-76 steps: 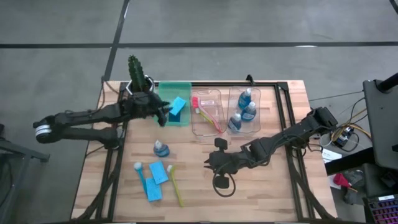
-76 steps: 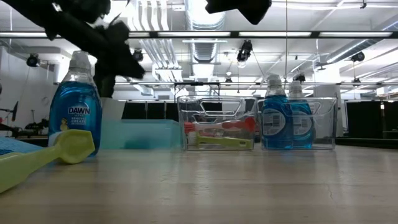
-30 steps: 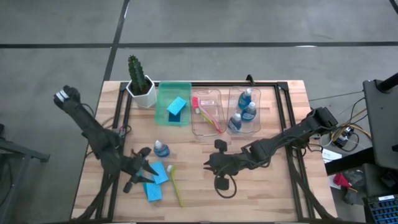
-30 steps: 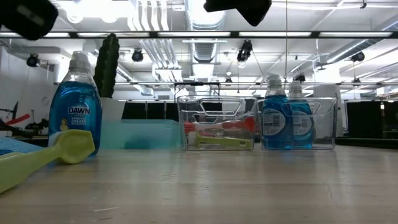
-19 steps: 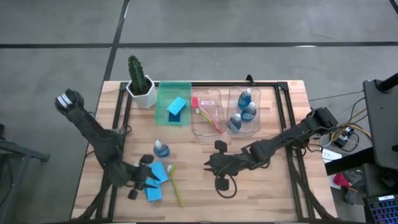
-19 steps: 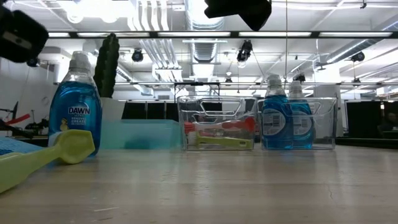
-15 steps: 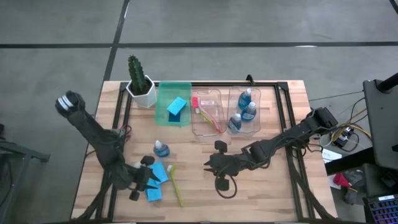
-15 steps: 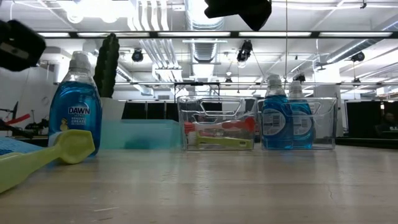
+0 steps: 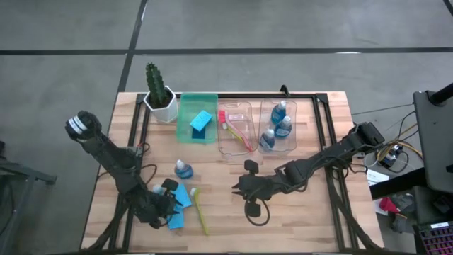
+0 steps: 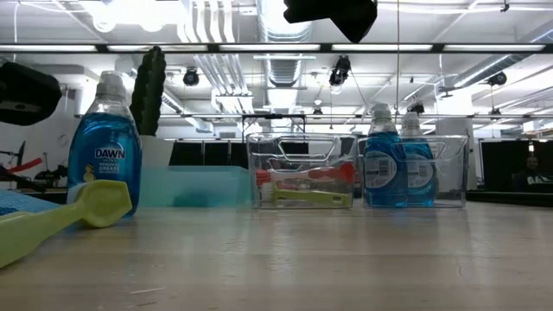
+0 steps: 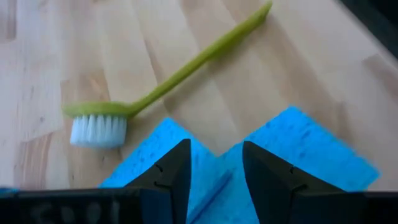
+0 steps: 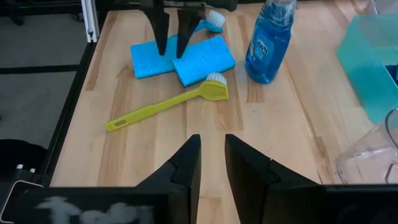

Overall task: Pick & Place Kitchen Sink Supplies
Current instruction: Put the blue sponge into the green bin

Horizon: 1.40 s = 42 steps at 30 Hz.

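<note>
From above, I see my left gripper (image 9: 168,202) low over the two blue sponges (image 9: 178,207) near the table's front left, beside the yellow-green brush (image 9: 200,211); my right gripper (image 9: 241,188) waits mid-table. Level view: a soap bottle (image 10: 104,155) stands left. Left wrist: fingers (image 11: 173,173) parted, empty, straddling the sponges' meeting edges. Right wrist: fingers (image 12: 186,163) slightly apart, holding nothing, facing brush, sponges and bottle.
</note>
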Available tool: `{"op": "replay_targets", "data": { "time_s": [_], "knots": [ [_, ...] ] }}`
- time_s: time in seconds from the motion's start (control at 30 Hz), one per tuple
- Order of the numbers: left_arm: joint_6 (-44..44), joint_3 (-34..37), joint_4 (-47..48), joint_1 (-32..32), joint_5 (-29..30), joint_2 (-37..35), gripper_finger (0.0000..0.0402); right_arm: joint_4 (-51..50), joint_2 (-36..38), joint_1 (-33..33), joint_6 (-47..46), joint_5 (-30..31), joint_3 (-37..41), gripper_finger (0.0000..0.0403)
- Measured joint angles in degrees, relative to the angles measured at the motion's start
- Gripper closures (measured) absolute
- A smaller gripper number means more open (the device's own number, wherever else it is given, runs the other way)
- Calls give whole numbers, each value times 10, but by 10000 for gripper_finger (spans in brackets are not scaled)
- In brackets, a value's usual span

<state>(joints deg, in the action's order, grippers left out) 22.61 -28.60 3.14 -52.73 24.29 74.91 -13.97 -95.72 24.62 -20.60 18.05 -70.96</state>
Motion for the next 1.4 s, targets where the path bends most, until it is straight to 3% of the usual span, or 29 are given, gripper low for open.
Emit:
{"op": "replay_targets", "data": {
  "time_s": [0.53,0.67,0.9,1.1,1.4],
  "knots": [
    [-30,0,8,0,20,47,267,15,0,0,2,0,0,322],
    [-28,0,7,0,21,54,298,15,0,0,2,0,0,317],
    [-1,-1,9,1,21,51,391,15,0,0,2,0,0,312],
    [-11,-12,14,1,25,34,399,15,0,0,2,0,0,324],
    [-96,-74,23,1,38,6,401,14,0,0,2,0,0,339]
  ]
}}
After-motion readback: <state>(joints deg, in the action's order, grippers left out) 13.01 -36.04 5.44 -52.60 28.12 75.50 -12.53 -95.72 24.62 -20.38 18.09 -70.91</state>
